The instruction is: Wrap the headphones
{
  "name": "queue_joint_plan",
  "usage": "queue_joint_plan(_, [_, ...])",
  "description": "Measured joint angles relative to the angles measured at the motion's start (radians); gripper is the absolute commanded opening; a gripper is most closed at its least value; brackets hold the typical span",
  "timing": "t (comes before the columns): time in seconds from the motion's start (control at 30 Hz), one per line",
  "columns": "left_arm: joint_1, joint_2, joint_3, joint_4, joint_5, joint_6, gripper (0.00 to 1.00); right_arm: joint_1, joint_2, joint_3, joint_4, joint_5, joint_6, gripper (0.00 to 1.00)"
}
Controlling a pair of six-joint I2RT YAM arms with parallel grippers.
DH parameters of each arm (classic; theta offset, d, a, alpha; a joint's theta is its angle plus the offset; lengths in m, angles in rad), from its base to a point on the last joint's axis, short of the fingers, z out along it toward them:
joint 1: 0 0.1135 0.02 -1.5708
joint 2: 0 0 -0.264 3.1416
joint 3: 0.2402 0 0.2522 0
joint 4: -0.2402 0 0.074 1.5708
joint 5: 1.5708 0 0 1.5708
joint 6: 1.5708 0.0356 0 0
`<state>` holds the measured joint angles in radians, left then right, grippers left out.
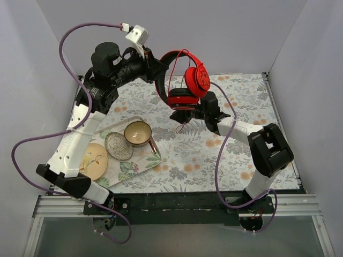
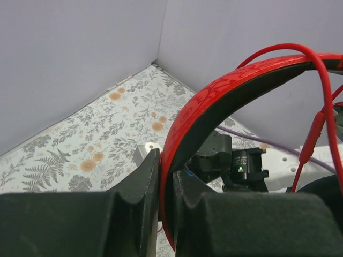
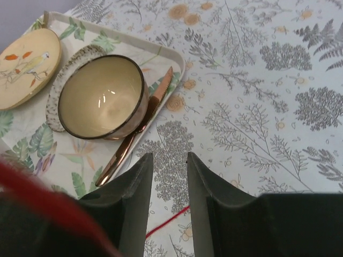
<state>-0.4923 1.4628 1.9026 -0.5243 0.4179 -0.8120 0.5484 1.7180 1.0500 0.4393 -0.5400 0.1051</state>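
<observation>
The red headphones point(image 1: 188, 80) hang in the air above the back of the floral cloth. My left gripper point(image 1: 159, 72) is shut on the black-lined headband point(image 2: 214, 101), pinched between both fingers point(image 2: 142, 187). The ear cups point(image 1: 197, 79) hang to the right, and the thin red cable point(image 1: 171, 67) loops round the band and dangles below. It also shows in the left wrist view point(image 2: 320, 120). My right gripper point(image 1: 179, 115) sits just under the lower ear cup, open. A strand of the cable point(image 3: 169, 220) crosses the gap between its fingers point(image 3: 136, 187), low over the cloth. A red blur of the headphones point(image 3: 32, 198) fills that view's lower left.
A leaf-print tray point(image 1: 155, 160) at the left holds a cream bowl point(image 1: 138, 133), a speckled saucer point(image 1: 118, 145), a yellow bird plate point(image 1: 94, 160) and a copper utensil point(image 3: 134, 142). Grey walls enclose the back and sides. The floral cloth point(image 1: 214, 155) covers the table.
</observation>
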Motion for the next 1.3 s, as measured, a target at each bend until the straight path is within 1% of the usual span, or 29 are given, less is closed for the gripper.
queue_joint_plan(0.13, [0.0,0.039,0.082,-0.025,-0.058,-0.02,0.0,0.001,0.039,-0.04,0.055,0.016,0.048,0.44])
queue_joint_plan(0.3, [0.002,0.058,0.145,-0.045,-0.127,-0.049,0.0,0.002,0.088,-0.084,0.111,0.037,0.1,0.43])
queue_joint_plan(0.4, [0.009,0.06,0.169,-0.052,-0.165,-0.071,0.0,0.004,0.118,-0.093,0.126,0.051,0.12,0.22])
queue_joint_plan(0.43, [0.013,0.06,0.175,-0.053,-0.176,-0.079,0.0,0.006,0.127,-0.095,0.131,0.056,0.127,0.13])
queue_joint_plan(0.5, [0.02,0.06,0.184,-0.053,-0.204,-0.098,0.0,0.011,0.145,-0.098,0.136,0.066,0.137,0.03])
queue_joint_plan(0.53, [0.025,0.061,0.187,-0.054,-0.215,-0.108,0.0,0.015,0.151,-0.098,0.137,0.069,0.142,0.01])
queue_joint_plan(0.73, [0.113,0.085,0.191,-0.069,-0.27,-0.19,0.0,0.061,0.172,-0.092,0.129,0.084,0.144,0.01])
queue_joint_plan(0.83, [0.17,0.112,0.191,-0.063,-0.307,-0.222,0.0,0.108,0.185,-0.042,0.054,0.105,0.101,0.01])
queue_joint_plan(0.97, [0.225,0.146,0.176,-0.039,-0.391,-0.231,0.0,0.214,0.203,0.049,-0.104,0.179,0.008,0.01])
queue_joint_plan(1.07, [0.248,0.159,0.133,-0.011,-0.474,-0.192,0.0,0.314,0.199,0.085,-0.193,0.248,-0.064,0.01])
queue_joint_plan(1.13, [0.254,0.168,0.092,0.016,-0.528,-0.141,0.0,0.357,0.185,0.086,-0.235,0.295,-0.089,0.01])
queue_joint_plan(1.2, [0.256,0.175,0.048,0.044,-0.575,-0.092,0.0,0.394,0.162,0.084,-0.288,0.346,-0.106,0.01])
queue_joint_plan(1.3, [0.268,0.195,-0.026,0.131,-0.653,0.005,0.0,0.418,0.117,0.078,-0.362,0.42,-0.117,0.01])
